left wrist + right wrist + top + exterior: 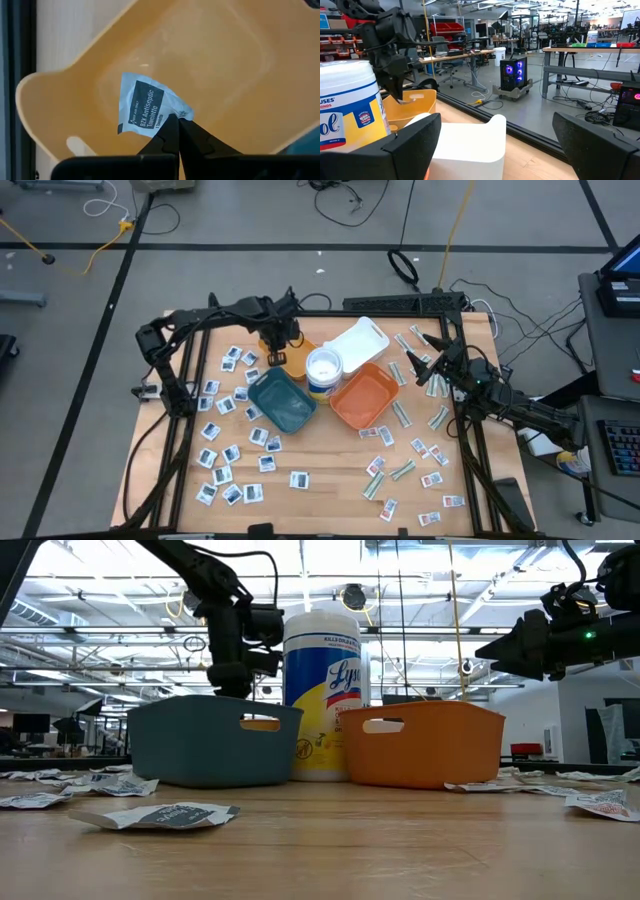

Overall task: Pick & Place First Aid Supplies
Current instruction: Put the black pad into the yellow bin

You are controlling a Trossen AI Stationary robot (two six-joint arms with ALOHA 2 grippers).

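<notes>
The left gripper [176,122] is hanging over the yellow tray [210,55] at the far side of the table, its fingers pinched together on one corner of a white antiseptic towelette packet [145,106] (dark blue label facing the wrist camera). The packet is dangling above the tray floor, not touching it as far as can be seen. In the high view the left gripper [279,338] is sitting just left of the white wipes tub [323,368], with the teal tray [283,401] nearer and the orange tray [365,396] to the right. The right gripper [428,370] is hovering right of the orange tray, fingers spread wide and holding nothing. Loose packets [250,493] are lying scattered across the table [330,480] on both sides.
</notes>
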